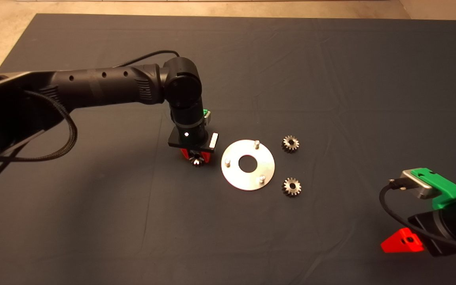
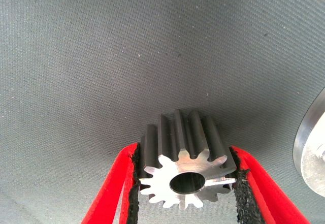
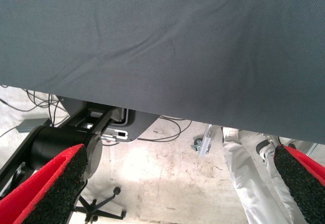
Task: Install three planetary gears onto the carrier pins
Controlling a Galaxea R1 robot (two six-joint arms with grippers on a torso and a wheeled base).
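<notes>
A shiny round disc with a large centre hole lies mid-mat and carries three upright carrier pins, all bare. My left gripper is just left of the disc, shut on one dark-grey planetary gear; its black pads press the gear's teeth on both sides. The disc's edge shows in the left wrist view. Two more gears lie on the mat right of the disc, one further back and one nearer. My right gripper is parked at the lower right, open and empty.
The dark mat covers the table. Past its edge the right wrist view shows the floor with cables, a black chair base and a person's legs in light trousers.
</notes>
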